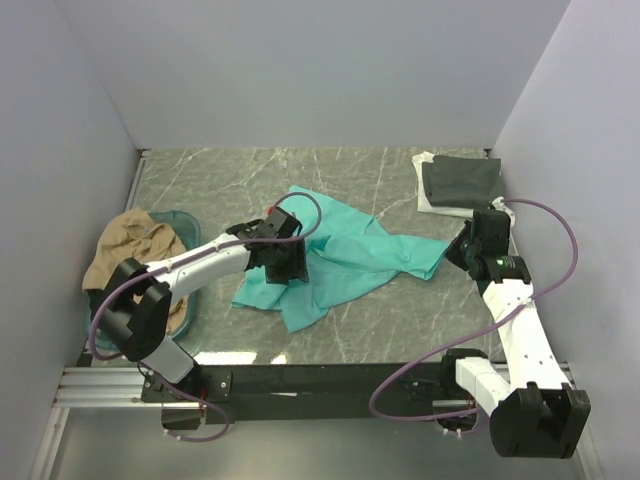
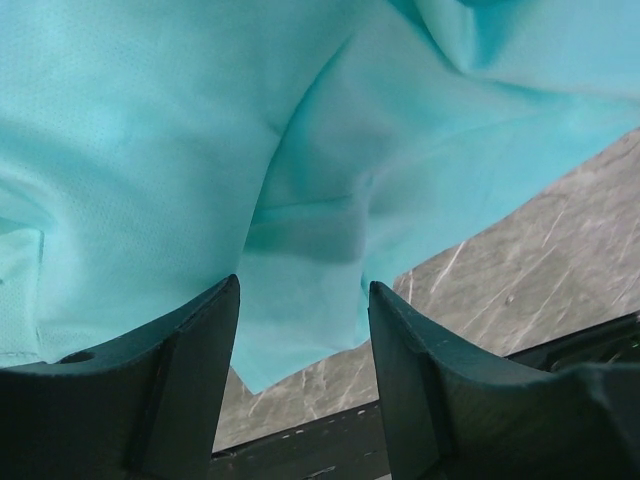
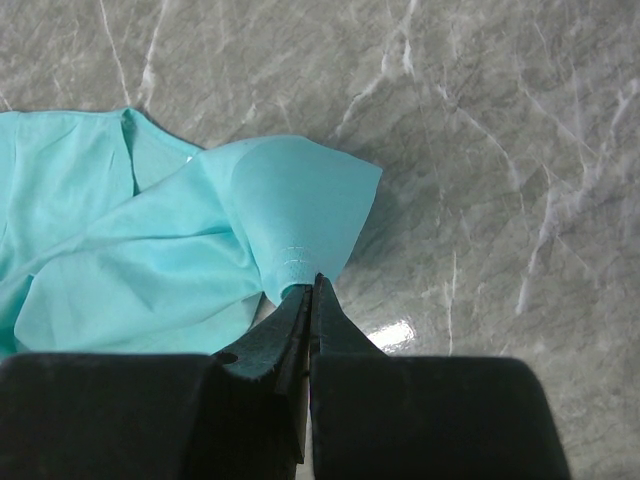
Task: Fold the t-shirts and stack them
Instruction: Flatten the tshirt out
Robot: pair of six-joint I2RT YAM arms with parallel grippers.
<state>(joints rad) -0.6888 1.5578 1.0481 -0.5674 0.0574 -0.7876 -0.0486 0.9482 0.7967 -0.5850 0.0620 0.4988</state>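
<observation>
step: spreading soft teal-green cloth t-shirt (image 1: 345,262), crumpled mid grey marble tabletop (image 1: 400,335) | my right gripper (image 3: 312,285) pinched shut on its right-hand corner | my left gripper (image 2: 300,290) jaws apart at its left edge, nothing clamped | next, I reckon: close left, pull flat

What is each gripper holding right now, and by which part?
Right gripper is shut on the teal t-shirt, pinching a stitched hem edge, apparently a sleeve end. Left gripper is open over the same shirt, holding nothing.
</observation>
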